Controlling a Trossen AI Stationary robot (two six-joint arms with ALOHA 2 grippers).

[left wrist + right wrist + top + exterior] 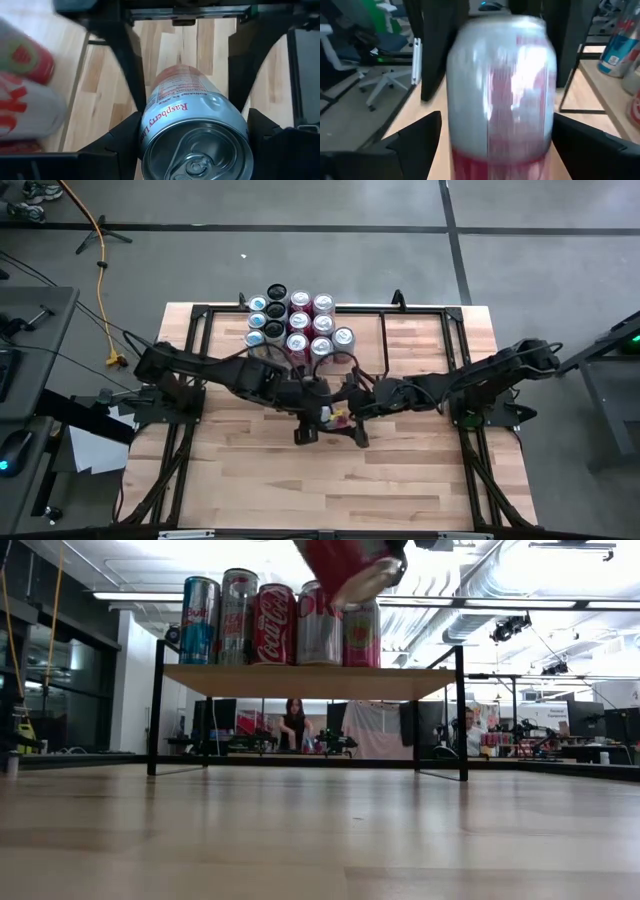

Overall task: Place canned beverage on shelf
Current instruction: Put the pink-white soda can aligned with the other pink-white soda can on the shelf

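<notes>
A silver and pink raspberry-lime can (192, 115) hangs in the air over the middle of the table (250, 480), just in front of the shelf (310, 680). My left gripper (192, 130) is shut on it. My right gripper (495, 140) is open, with a finger on either side of the same can (500, 85); I cannot tell whether the fingers touch it. In the high view both grippers meet at the can (337, 417), the left gripper (318, 416) coming from the left and the right gripper (353, 413) from the right. Several cans (295, 325) stand on the shelf's left part. My left gripper pinches the can's side wall near its top end (150, 125) between its two fingers, with the can's lid (200, 155) facing the wrist. The fingers slant down from the table's left. The can is tilted and lifted clear of the table, its bottom end (365, 580) lowest.
The cans on the shelf (275, 625) crowd its left half. The shelf's right part (420, 340) is bare wood. Its thin black legs (460, 710) stand on the table. People sit at desks in the room beyond.
</notes>
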